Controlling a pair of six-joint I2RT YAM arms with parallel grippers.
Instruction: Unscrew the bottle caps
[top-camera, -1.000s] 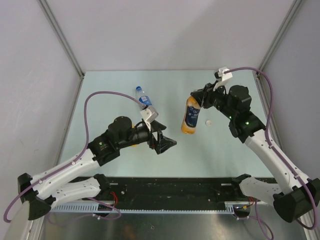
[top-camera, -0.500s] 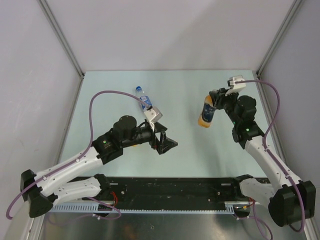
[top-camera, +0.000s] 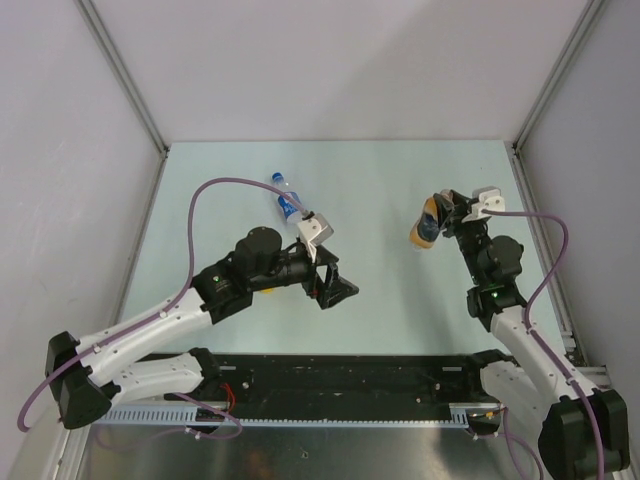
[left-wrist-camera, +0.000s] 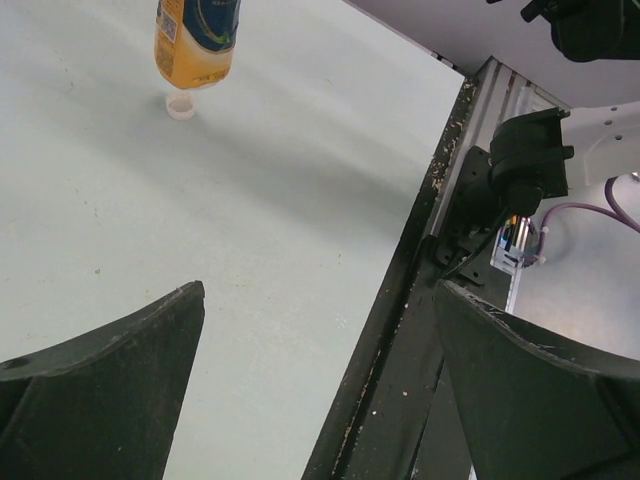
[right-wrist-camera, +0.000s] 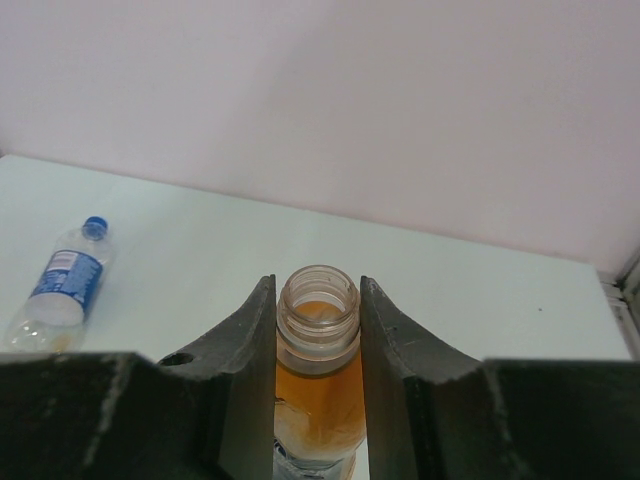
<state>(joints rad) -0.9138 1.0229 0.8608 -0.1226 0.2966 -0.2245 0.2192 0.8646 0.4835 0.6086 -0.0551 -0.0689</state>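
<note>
Over the bench (top-camera: 370, 170), the left hand (top-camera: 338, 292) gaped empty and the right hand (right-wrist-camera: 318, 292) clenched the uncapped orange bottle's (top-camera: 428, 230) neck. The clear bottle (top-camera: 287, 200) lay at the left hand's 11 o'clock, nearer that arm, axis running 11-to-5, blue cap (top-camera: 277, 179) farthest. The whitish cap (left-wrist-camera: 181, 105) lay loose at 2.

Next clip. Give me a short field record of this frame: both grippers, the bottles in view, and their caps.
left gripper: open, empty, above the table
right gripper: shut on the orange bottle at its neck, bottle lifted
orange bottle: cap off, neck open, orange liquid inside
whitish cap: loose on the table near the held bottle
clear bottle: lying on its side, blue cap on, untouched
</note>
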